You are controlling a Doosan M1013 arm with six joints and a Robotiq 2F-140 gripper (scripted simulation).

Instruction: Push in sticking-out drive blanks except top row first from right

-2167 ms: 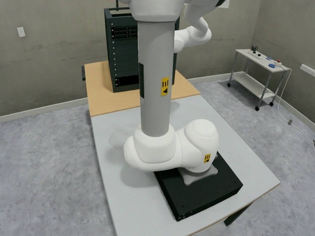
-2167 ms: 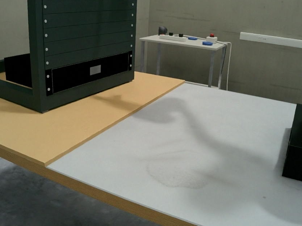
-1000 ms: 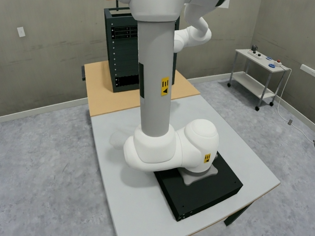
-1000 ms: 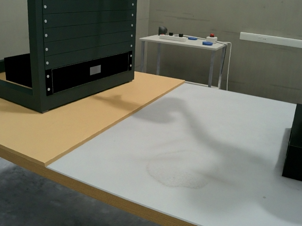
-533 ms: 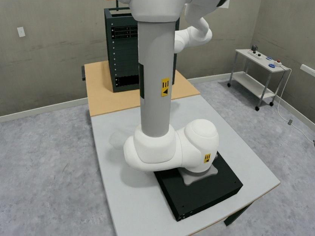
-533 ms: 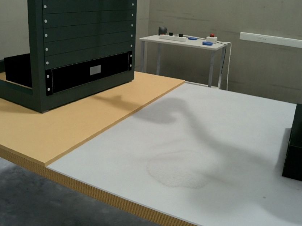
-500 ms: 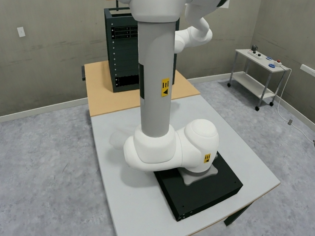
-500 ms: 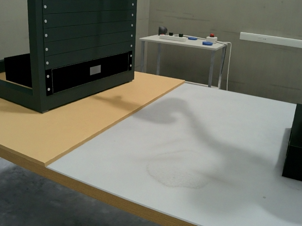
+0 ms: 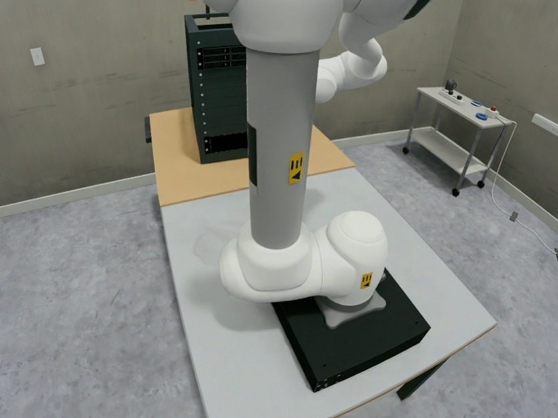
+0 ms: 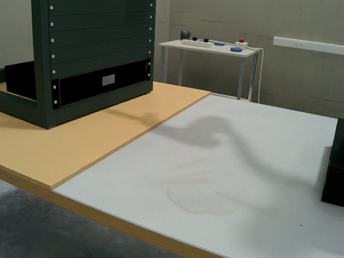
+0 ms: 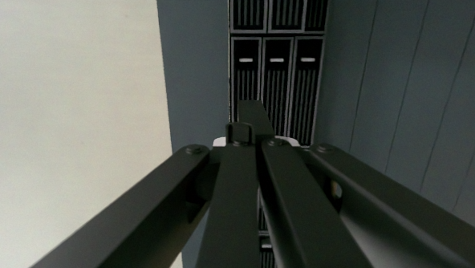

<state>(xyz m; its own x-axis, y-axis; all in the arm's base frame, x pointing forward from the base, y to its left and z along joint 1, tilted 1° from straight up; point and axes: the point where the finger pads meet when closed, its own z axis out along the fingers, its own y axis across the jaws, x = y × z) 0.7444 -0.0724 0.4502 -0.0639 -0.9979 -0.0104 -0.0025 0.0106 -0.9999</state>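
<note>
The drive blanks [image 11: 277, 84] sit high in the front of the rack [image 9: 193, 91], a small grid of vented rectangular faces with pale label strips; in the wrist view, which is rolled sideways, each face runs long up the picture, so on the rack the long axis probably lies level and each blank slides straight back into its bay. They look like stiff, light plastic fillers that will travel easily until a latch catches, so the place to bear on one is the middle of its face, square on, not a corner where it could cock in its slot. Which blanks stand proud cannot be told from here. The gripper [image 11: 249, 120] hangs just before the nearest column of faces with its fingers drawn fully together on nothing, making one blunt tip for pushing; whether that tip touches a face is hidden behind the linkage. The rack is tall, narrow and loose on the tan board [image 10: 86, 143], so a push this high gives leverage to tip or slide it; pressure should be slow and strictly horizontal. A grey table [image 10: 229, 169] carries board and arm base
</note>
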